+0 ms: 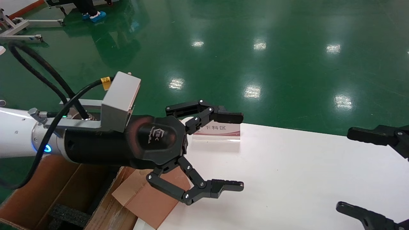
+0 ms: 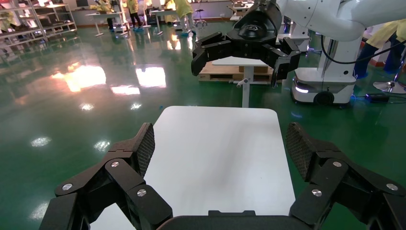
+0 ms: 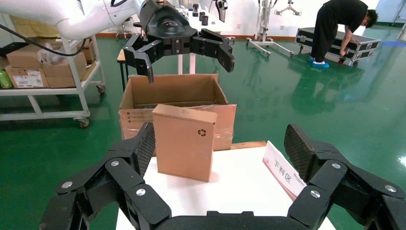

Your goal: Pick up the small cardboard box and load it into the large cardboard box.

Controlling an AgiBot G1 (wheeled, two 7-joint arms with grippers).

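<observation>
Over the left end of the white table [image 1: 287,179] the left gripper [image 1: 238,150] hangs with its jaws spread wide and nothing between them. Below and behind it the small box [image 3: 184,141] stands upright on the table's left edge, just in front of the carton [image 3: 172,91], which sits open on the floor beside the table with black foam [image 1: 68,215] inside. The right gripper [image 3: 218,143] waits at the table's right end, also wide open and empty, facing the small box across the bare top. A sign [image 1: 217,131] stands at the far edge.

Neither hand has the small box yet. My worry is its footing: it stands tall on a narrow base right at the edge, so a finger nudging it before both pads close could tip it off the table, or drop it into the carton askew. A low reach by the left arm might also catch the carton's flap.
</observation>
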